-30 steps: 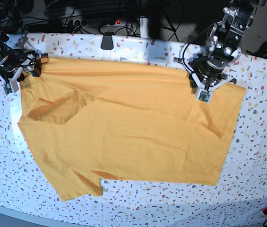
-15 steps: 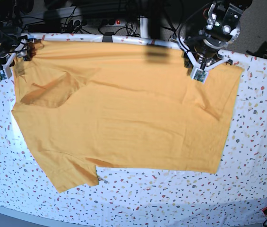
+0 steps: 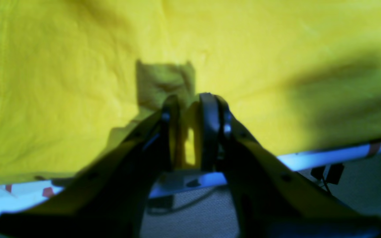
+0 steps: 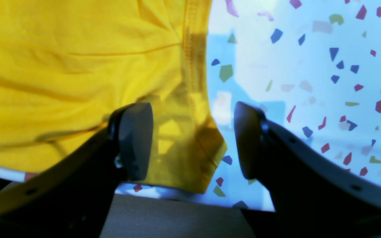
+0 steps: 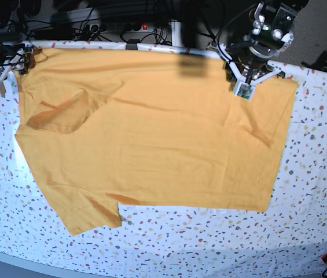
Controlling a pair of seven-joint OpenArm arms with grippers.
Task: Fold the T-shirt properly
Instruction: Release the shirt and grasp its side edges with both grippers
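Note:
The orange-yellow T-shirt lies spread flat on the table, plain side up; no lettering shows. Its top edge reaches the table's far edge. My left gripper is at the shirt's top right and is slightly open and empty above the T-shirt, which shows beneath the fingers in the left wrist view, where the gripper is blurred. My right gripper is at the top left corner. In the right wrist view it is open, with the shirt's hemmed corner lying flat between the pads.
The table is covered by a white cloth with coloured speckles. Behind the far edge are cables and a power strip. One sleeve is folded over at the upper left. The other sleeve lies at the lower left.
Both arms pulled the shirt toward the table's far edge. Since then the right gripper has stayed open. The left gripper holds nothing.

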